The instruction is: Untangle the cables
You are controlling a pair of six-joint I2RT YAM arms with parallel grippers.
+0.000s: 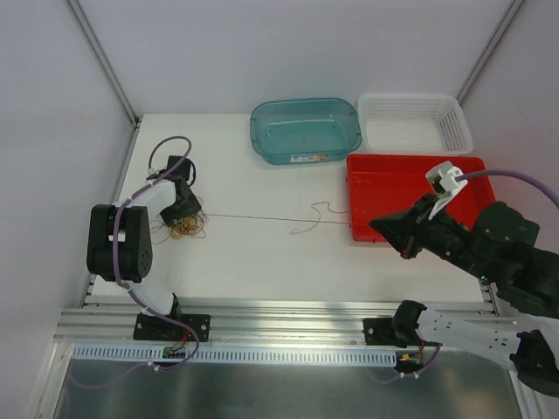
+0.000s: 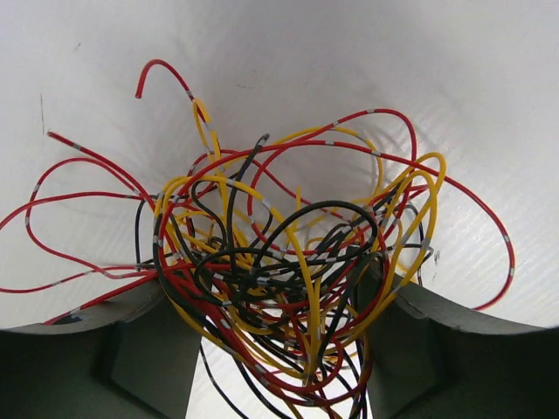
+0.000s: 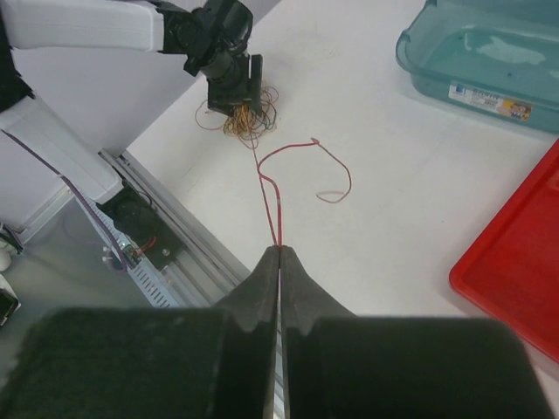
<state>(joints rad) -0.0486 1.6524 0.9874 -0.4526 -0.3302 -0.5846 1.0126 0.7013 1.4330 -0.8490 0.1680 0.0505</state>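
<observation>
1. The cables (image 2: pixel 288 262) lie as one knotted clump of red, yellow and black strands near the left edge of the desk (image 1: pixel 262 271), about midway between its near and far edges.
2. The left gripper (image 2: pixel 275 301) stands over that clump with its jaws parted, one finger on each side and the bundle in the gap. Strands brush both fingers. Whether they press the bundle at all cannot be told. This straddle probably serves to pen the clump in place while a strand is drawn out of it.
3. The right gripper (image 3: pixel 279 253) is clamped shut on a single red cable (image 1: pixel 262 218), pinched right at the fingertips, above the right part of the desk next to the near-left corner of the red tray (image 1: pixel 393 188).
4. That red cable runs in a nearly straight line across the middle of the desk from the clump to the closed fingers, so it looks drawn fairly taut. A loose curl of it hangs in the air beside the line, towards the tray.
5. The teal tub (image 1: pixel 258 131) and the white basket (image 1: pixel 365 122) sit along the far edge, and no cable shows in either.
6. Judged from this, one strand is partly freed and most of the knot remains. The risk is that the pull drags the whole clump sideways.
</observation>
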